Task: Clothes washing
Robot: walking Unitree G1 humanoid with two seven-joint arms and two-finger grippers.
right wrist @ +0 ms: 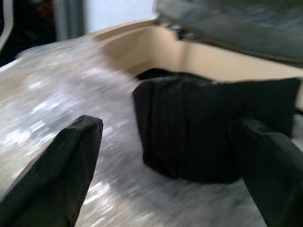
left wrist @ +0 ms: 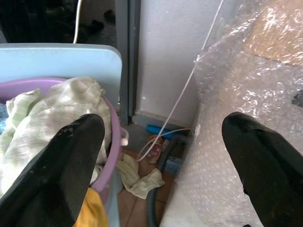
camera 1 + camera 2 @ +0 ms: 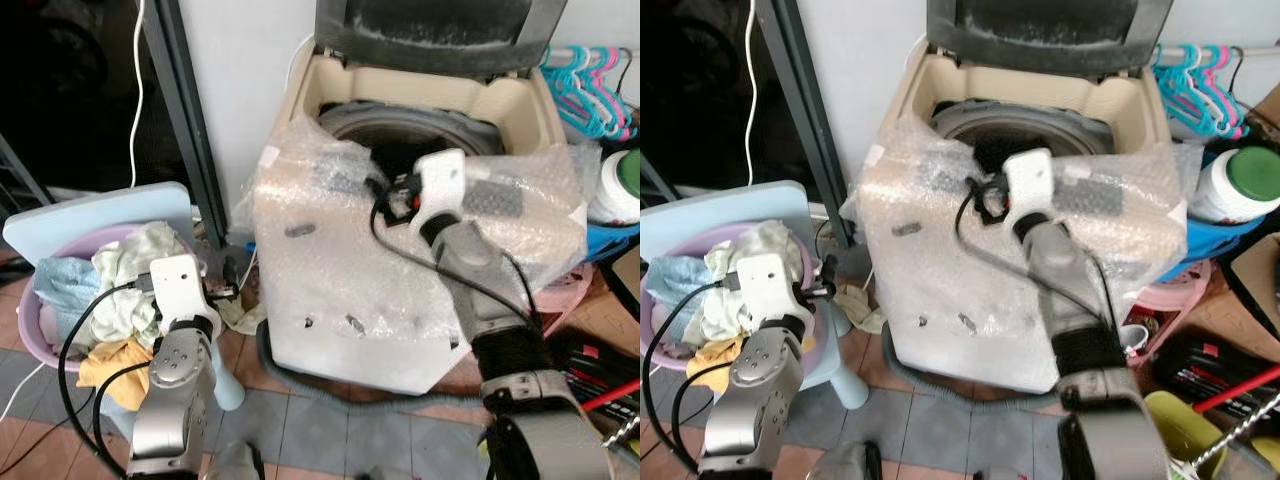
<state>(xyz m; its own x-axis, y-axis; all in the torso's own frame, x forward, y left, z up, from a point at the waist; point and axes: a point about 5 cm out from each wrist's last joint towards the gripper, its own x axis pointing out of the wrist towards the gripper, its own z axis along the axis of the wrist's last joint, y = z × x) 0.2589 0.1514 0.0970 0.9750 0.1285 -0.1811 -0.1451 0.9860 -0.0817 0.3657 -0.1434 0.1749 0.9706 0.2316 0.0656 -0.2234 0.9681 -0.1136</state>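
Laundry: a heap of pale green, white, blue and yellow crumpled clothes [image 3: 125, 285] sits in a round lilac plastic basin [image 3: 30, 330] on a pale blue plastic stool [image 3: 95, 215], on the robot's left, just beside the washer.
Washer: a cream top-loading washing machine [image 3: 420, 110], front and control deck wrapped in clear bubble wrap [image 3: 330, 290], dark lid [image 3: 430, 30] raised, drum mouth open.
Dark item: a black pleated fabric piece [image 1: 213, 132] hangs at the drum's front rim, over the edge of the bubble wrap; whether it rests inside or only on the rim cannot be told.
Right claw: the right claw [image 1: 175, 156] hovers over the wrapped deck facing that black fabric, fingers spread wide, pinching nothing.
Left claw: the left claw [image 2: 165, 156] is low between basin and washer, fingers spread, empty, one finger [image 2: 71, 156] near the pale green cloth.
Step in hand (judgement): loading clothes into the drum, with most of the heap yet to go in.
Doing it well: close on a thick fold of cloth, not a loose corner; lift clear of the basin rim; carry over the wrap without snagging it; release only once past the drum's rim.
Hazards: a white cable [image 2: 189, 80] and grey hose [image 3: 300, 380] run near the washer's base; the slack bubble wrap may catch a finger.
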